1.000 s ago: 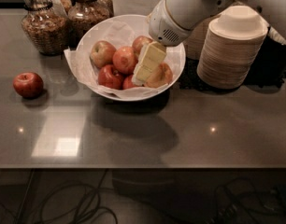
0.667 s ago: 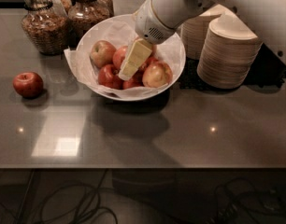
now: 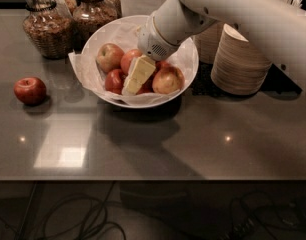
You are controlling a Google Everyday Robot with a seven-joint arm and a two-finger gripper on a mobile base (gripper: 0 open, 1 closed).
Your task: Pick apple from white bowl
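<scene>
Wide glossy white bowl (image 3: 191,63) (paper-lined), at least four red-yellow apples (image 3: 109,57) inside, cream gripper (image 3: 130,86) among them, grip unclear, one loose red apple (image 3: 29,90).

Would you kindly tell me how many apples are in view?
About 7 apples clear: one on the table, left; about six in the white bowl around the gripper, which may hide more.

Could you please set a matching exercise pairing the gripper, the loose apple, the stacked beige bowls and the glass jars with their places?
1. gripper
2. loose apple
3. stacked beige bowls
4. glass jars

A. behind the white bowl, leftward
B. right of the white bowl
C. inside the white bowl, among apples
D. alone on the table

Pairs: 1-C, 2-D, 3-B, 4-A
</scene>
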